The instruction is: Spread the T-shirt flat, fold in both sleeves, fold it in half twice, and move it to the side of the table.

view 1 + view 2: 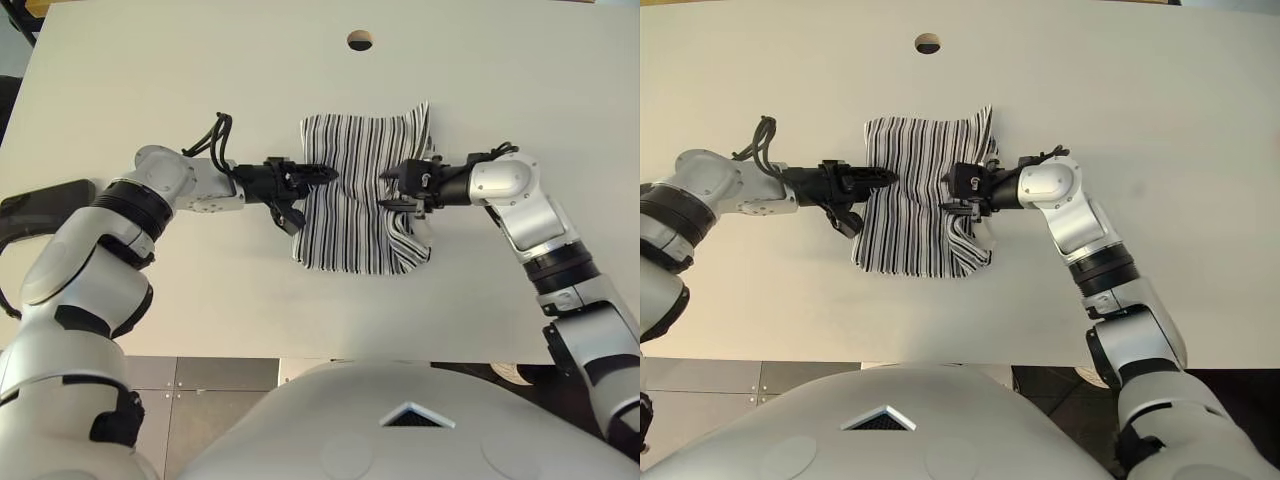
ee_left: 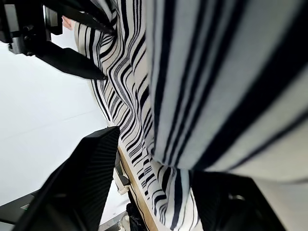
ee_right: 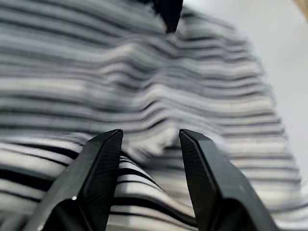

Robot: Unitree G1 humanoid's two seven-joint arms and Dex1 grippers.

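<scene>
Striped cotton T-shirt, black on white, lies folded into a rough rectangle in the middle of a smooth white table. Its rumpled right edge is partly hidden behind the right gripper, whose black fingers stand parted over the cloth. The left gripper is part open at the left edge, with one ribbed finger partly covered by soft folds.

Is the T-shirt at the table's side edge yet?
No: the T-shirt lies near the middle of the table, between the left gripper and the right gripper.
</scene>
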